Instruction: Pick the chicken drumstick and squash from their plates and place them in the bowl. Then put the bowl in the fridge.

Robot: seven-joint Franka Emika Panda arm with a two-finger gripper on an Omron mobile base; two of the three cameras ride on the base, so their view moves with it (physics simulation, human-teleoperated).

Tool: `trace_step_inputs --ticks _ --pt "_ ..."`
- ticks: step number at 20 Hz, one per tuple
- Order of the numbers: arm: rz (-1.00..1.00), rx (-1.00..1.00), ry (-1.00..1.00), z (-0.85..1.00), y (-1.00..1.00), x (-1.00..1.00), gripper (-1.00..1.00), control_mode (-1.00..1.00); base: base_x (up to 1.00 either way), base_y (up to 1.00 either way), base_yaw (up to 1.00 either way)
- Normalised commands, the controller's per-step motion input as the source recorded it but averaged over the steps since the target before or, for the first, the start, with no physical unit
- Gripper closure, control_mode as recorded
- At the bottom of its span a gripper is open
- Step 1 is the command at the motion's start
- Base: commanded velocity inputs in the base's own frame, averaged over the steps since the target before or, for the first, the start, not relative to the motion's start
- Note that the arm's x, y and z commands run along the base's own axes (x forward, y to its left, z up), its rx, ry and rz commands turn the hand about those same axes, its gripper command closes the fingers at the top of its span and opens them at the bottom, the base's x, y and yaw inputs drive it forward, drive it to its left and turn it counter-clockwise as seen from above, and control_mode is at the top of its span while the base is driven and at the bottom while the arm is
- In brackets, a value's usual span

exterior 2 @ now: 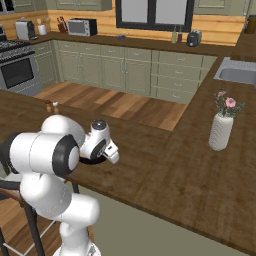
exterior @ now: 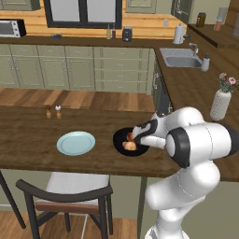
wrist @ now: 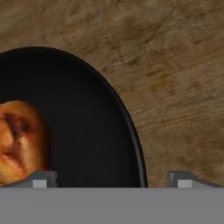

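A kitchen with green-grey cabinets surrounds our dark wooden desk (exterior: 42, 158). On it sits the black bowl (exterior: 119, 140), with golden-brown food (exterior: 130, 145) already lying inside; from the hand view we see a brown-orange lump (wrist: 19, 140) near the bowl's middle, though we cannot tell whether it is the drumstick, the squash or both. The pale blue plate (exterior: 76, 143) lies bare just left of the bowl. Our hand (wrist: 111, 178) hovers low over the bowl's right rim with its jaws spread wide and nothing between them: one fingertip (wrist: 41, 178) sits above the bowl's inside, the other above bare wood.

We judge the bowl must next be gripped by its rim. The risks are plain. That glossy, curved wall could slip from a thin pinch, or the bowl could tilt under its load and spill the food. Closing too near the food could nudge it.
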Motion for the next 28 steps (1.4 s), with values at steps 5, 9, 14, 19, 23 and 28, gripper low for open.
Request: trace_step_inputs --ticks 5,9,14,19,23,28 --pt "0.0 0.0 0.0 -0.22 0.0 0.0 -1.0 -1.0 0.0 0.0 0.0" --pt "0.0 0.0 0.0 -0.34 0.0 0.0 -1.0 -1.0 0.0 0.0 0.0" --pt "0.0 0.0 0.0 -0.14 0.0 0.0 -1.0 -1.0 0.0 0.0 0.0" --pt "0.0 0.0 0.0 -0.02 0.06 0.0 1.0 -1.0 0.0 0.0 0.0" --pt "0.0 0.0 0.0 0.0 0.05 0.0 1.0 -1.0 0.0 0.0 0.0" --pt "0.0 0.0 0.0 0.0 0.15 0.0 1.0 -1.0 0.0 0.0 0.0"
